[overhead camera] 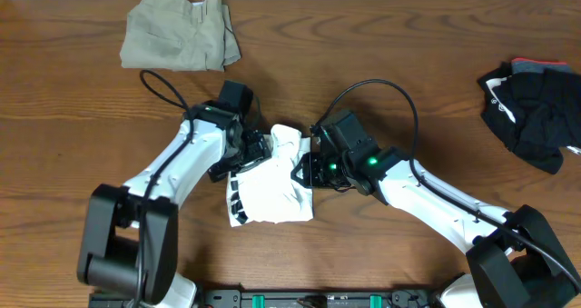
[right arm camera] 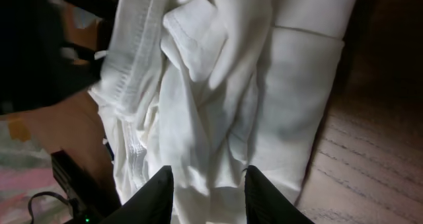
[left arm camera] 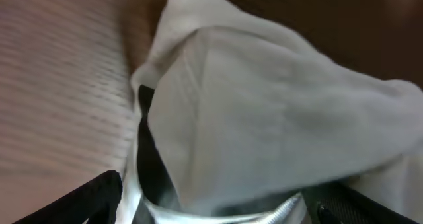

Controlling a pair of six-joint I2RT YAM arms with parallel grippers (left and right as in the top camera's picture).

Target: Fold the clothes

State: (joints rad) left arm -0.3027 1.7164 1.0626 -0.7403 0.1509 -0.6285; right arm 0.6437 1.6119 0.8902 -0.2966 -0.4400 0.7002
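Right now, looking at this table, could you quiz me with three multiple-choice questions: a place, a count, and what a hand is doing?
1. Where do the khaki trousers lie?
A) far left corner
B) near right corner
C) middle, between the arms

2. How many separate garments or bundles are on the table?
A) two
B) three
C) five

3. What is the right hand doing?
A) hovering over the white T-shirt
B) holding the trousers
C) hovering over bare wood

Answers:
1 A, overhead shows them far left.
2 B: trousers, T-shirt, black bundle.
3 A, white cloth sits bunched just below its parted fingers.
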